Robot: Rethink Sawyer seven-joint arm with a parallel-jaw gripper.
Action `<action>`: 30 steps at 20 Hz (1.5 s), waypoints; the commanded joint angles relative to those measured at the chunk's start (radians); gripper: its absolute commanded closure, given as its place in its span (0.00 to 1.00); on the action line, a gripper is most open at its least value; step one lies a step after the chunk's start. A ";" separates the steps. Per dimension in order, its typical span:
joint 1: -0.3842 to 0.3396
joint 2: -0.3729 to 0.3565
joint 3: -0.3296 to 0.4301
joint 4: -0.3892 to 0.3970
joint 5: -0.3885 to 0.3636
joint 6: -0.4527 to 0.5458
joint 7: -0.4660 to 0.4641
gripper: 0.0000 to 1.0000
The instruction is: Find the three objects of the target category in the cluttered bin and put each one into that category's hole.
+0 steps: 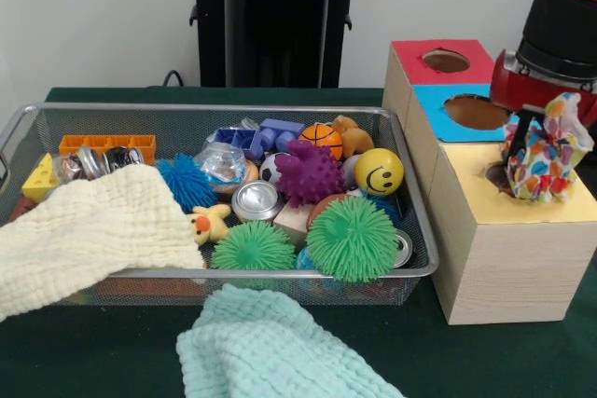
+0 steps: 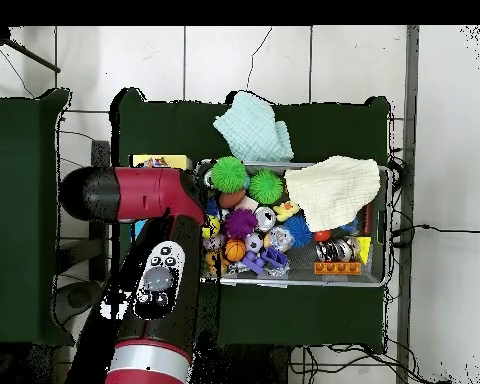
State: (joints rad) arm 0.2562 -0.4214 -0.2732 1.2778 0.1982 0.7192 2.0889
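My gripper (image 1: 538, 133) is at the right, above the yellow-topped box (image 1: 560, 212), shut on a multicoloured patterned cloth (image 1: 548, 160). The cloth hangs with its lower end at the yellow box's hole (image 1: 496, 177). A cream cloth (image 1: 93, 230) drapes over the front left rim of the wire bin (image 1: 424, 221); it also shows in the overhead view (image 2: 334, 190). A teal cloth (image 1: 270, 351) lies on the table in front of the bin, and shows from above as well (image 2: 254, 128). In the overhead view the arm (image 2: 154, 200) hides the gripper and most of the boxes.
The bin holds several toys: green spiky balls (image 1: 352, 238), a purple spiky ball (image 1: 310, 172), a yellow smiley ball (image 1: 379, 171), a small basketball (image 1: 321, 139), metal tins (image 1: 256, 200), and an orange brick (image 1: 107, 144). A red-topped hole (image 1: 446, 61) and a blue-topped hole (image 1: 476, 111) lie behind the yellow one.
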 commanded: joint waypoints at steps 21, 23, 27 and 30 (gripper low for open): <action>-0.096 0.152 0.178 0.217 0.030 -0.179 0.135 1.00; -0.084 0.164 0.176 0.222 0.036 -0.192 0.159 1.00; -0.090 0.191 0.208 0.252 0.060 -0.262 0.177 1.00; -0.131 0.224 0.273 0.287 0.061 -0.392 0.154 1.00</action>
State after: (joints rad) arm 0.1978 -0.3610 -0.1971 1.3533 0.2416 0.4864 2.0889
